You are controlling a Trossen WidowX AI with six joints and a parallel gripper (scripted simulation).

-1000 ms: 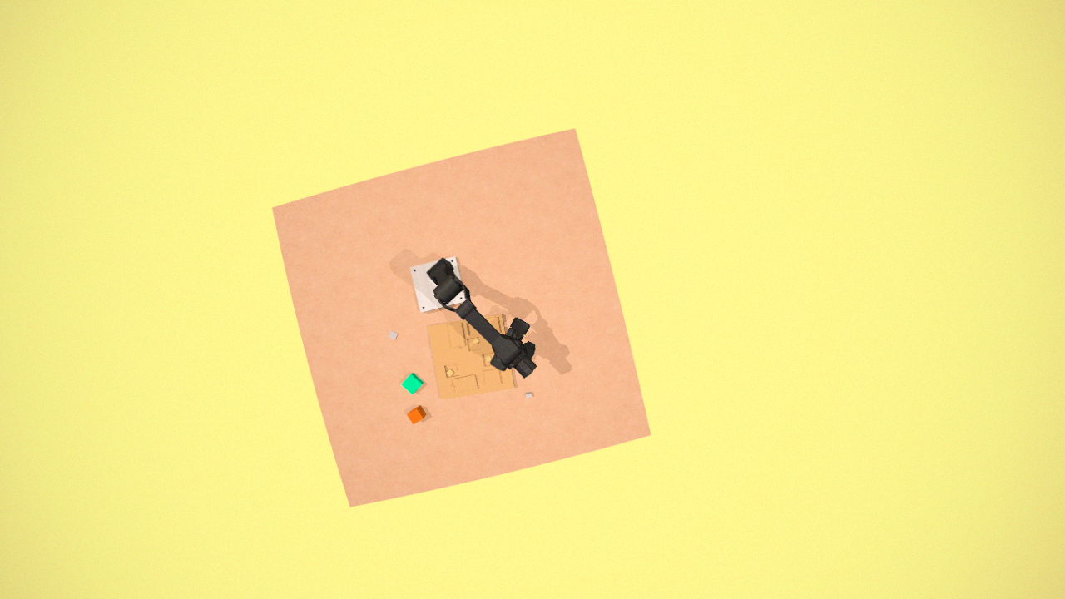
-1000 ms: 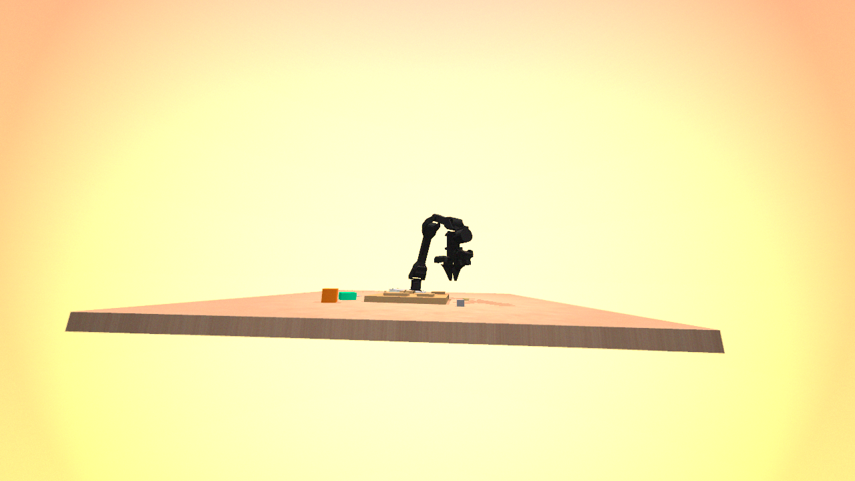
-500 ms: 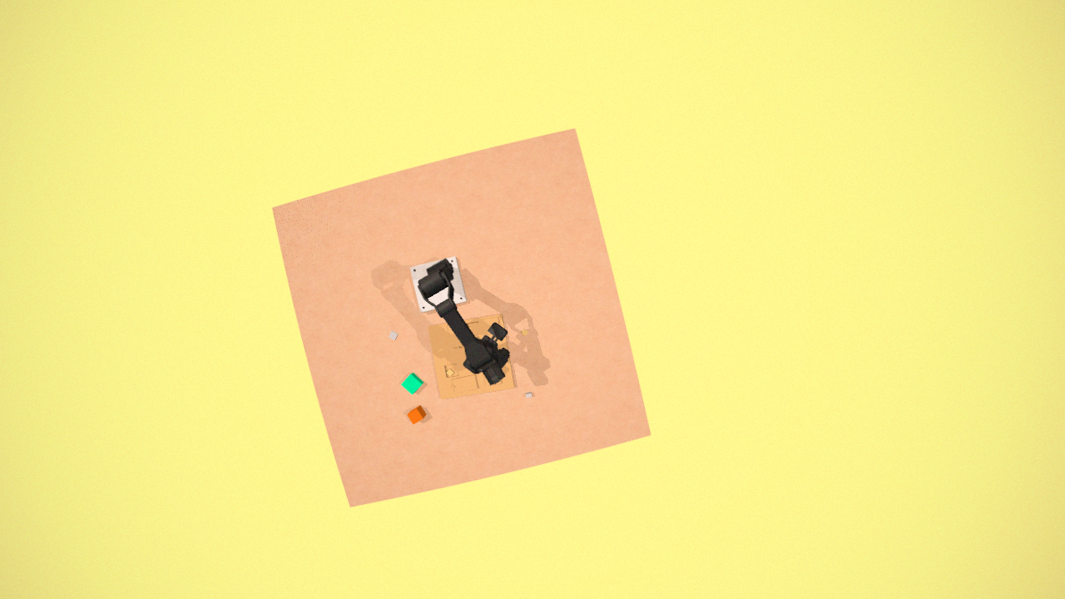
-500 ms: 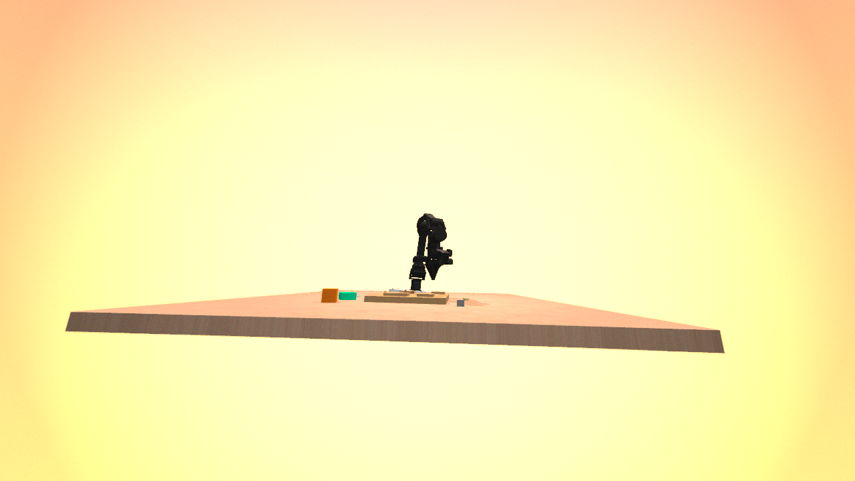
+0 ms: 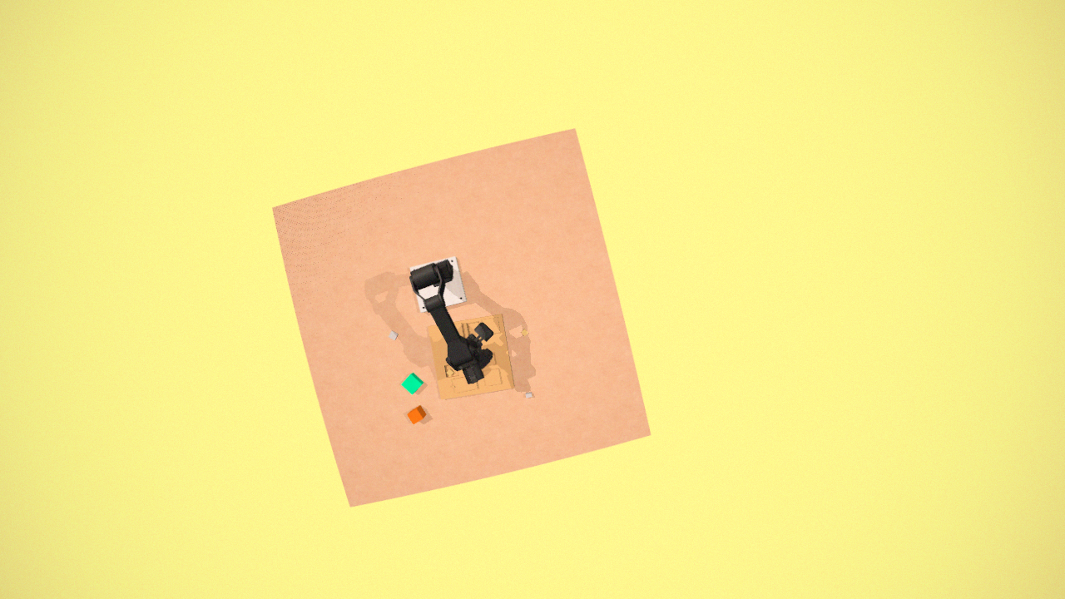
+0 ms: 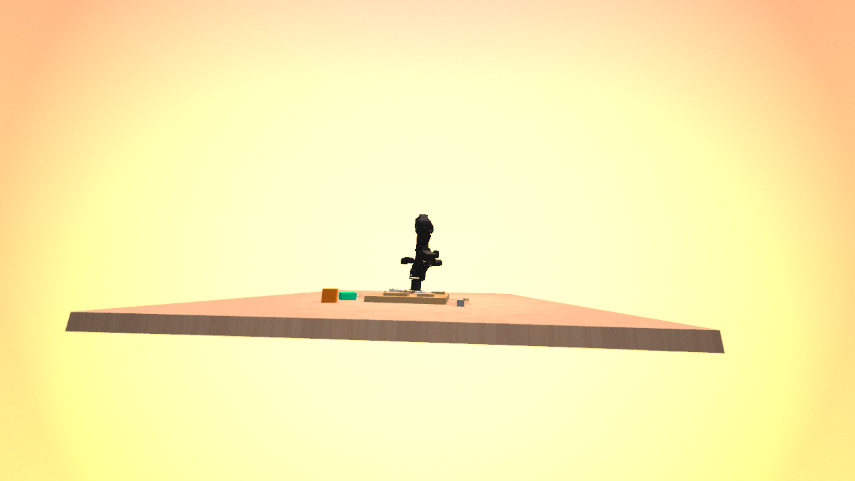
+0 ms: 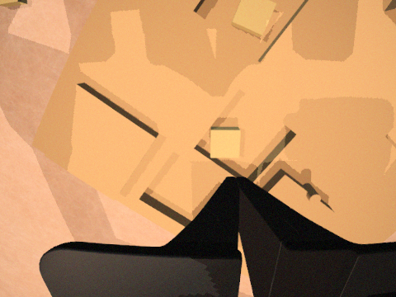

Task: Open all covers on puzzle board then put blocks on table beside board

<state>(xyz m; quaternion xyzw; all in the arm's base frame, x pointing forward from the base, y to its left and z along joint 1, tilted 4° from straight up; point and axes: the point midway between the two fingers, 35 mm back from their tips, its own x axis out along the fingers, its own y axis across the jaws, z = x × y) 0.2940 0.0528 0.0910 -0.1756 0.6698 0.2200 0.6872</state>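
The puzzle board is tan, with low L-shaped edges and flat covers of the same colour. In the wrist view one pale yellow block sits inside an L-shaped edge, and a second pale yellow block is at the top. A small round peg stands right of the fingers. Another pale yellow block rests on the table beside the board. My gripper is shut and empty above the board, its tips just below the first block in the wrist view. The arm hides much of the board in the top view.
A green block and an orange block lie on the table left of the board. Small grey pieces lie farther left and by the board's lower right corner. The white arm base is behind the board.
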